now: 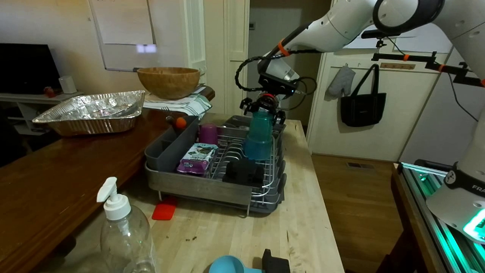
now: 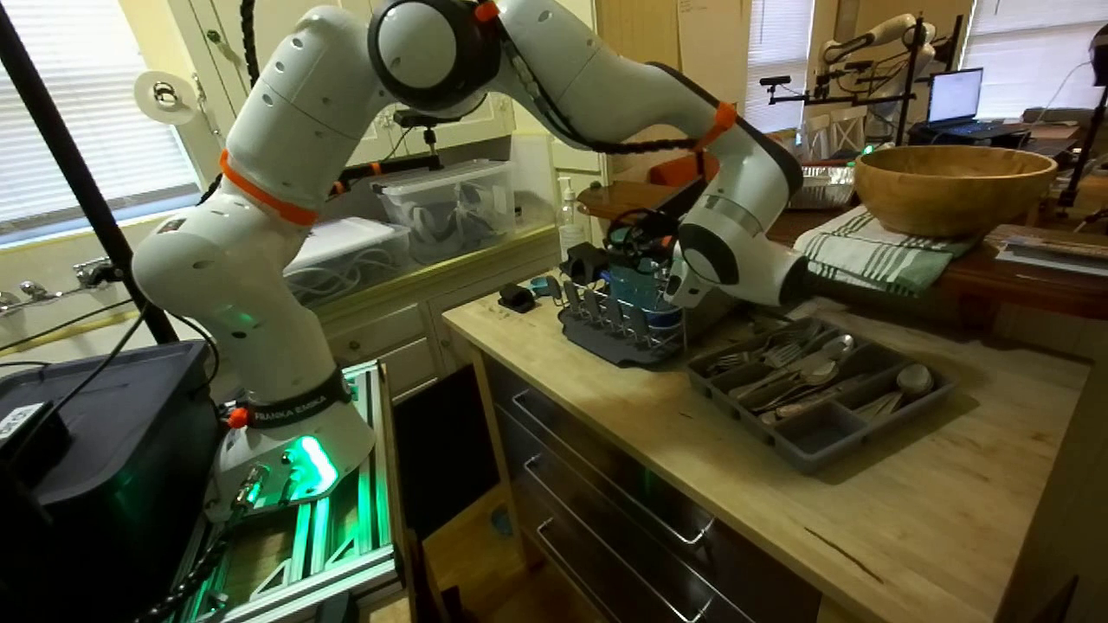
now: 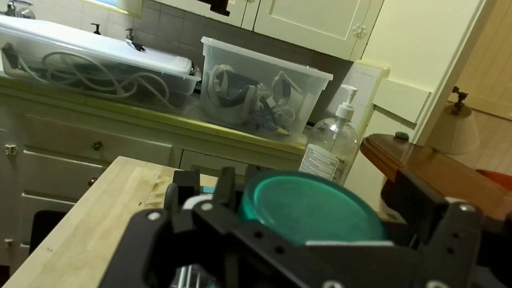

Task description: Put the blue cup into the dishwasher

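Arm (image 2: 589,73) arches over the dish rack (image 1: 201,189), claw (image 1: 263,110) spread wide around the seemingly ungripped blue cup (image 1: 259,138), mouth down, long axis near vertical.

In an exterior view, the counter (image 1: 303,212) is seen lengthwise from above, pump bottle (image 1: 127,237) close up, rack (image 1: 201,187) farther off. In an exterior view, that counter is faced from roughly the opposite end, cutlery tray (image 2: 815,430) nearer than rack. Rack, arm (image 2: 580,69) and bowl (image 2: 952,186) are shared by these 2. In the wrist view, cup (image 3: 312,208) is caught close up, storage bin (image 3: 266,90) faced beyond.
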Robot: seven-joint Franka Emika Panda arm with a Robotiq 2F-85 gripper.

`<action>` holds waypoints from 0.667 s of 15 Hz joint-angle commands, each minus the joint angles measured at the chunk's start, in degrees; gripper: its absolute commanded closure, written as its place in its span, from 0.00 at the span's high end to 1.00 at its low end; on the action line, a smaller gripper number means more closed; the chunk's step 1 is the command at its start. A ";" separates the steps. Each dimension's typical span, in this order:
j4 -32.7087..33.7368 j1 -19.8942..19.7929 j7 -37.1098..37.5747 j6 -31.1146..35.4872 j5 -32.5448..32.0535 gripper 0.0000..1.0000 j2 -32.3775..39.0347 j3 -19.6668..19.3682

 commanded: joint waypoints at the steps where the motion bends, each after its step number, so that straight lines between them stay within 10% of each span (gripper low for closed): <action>1: -13.78 6.18 -0.50 11.97 -0.36 1.00 -14.25 -1.83; 10: -33.29 30.18 5.23 49.74 3.62 1.00 -40.70 -6.49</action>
